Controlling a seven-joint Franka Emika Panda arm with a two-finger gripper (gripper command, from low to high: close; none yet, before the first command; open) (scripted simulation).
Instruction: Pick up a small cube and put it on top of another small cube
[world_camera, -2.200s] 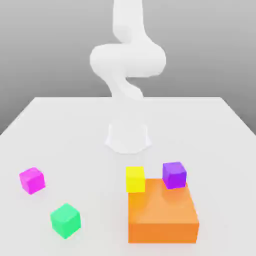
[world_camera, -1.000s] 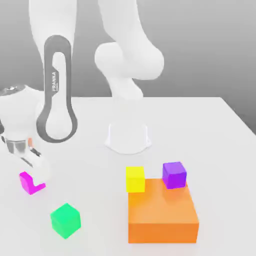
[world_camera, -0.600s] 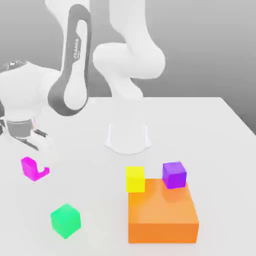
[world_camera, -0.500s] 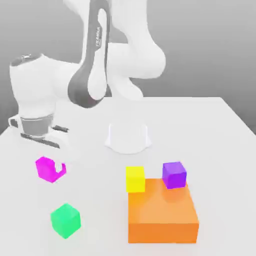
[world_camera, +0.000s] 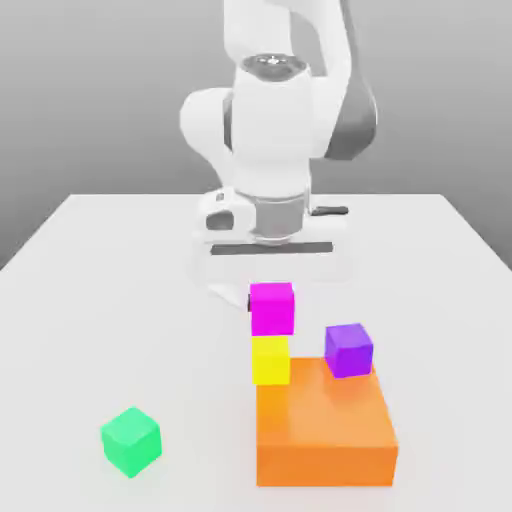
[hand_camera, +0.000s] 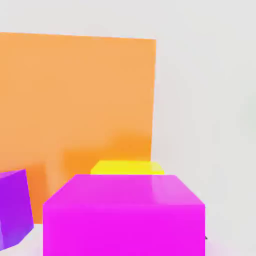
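The white tabletop (world_camera: 430, 300) carries everything. Over it hangs the end effector (world_camera: 272, 290), pinching the magenta cube (world_camera: 272, 309) directly above the yellow cube (world_camera: 270, 361). The big orange block (world_camera: 325, 430) lies under the yellow cube and the purple cube (world_camera: 349, 351). The green cube (world_camera: 131, 441) sits well apart, toward the exterior view's left.

The end effector (world_camera: 272, 305) points downward, apparently closed, its wrist upright.

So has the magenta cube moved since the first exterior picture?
Yes: toward the exterior view's right, from beyond the green cube to directly above the yellow cube; the magenta cube is here.
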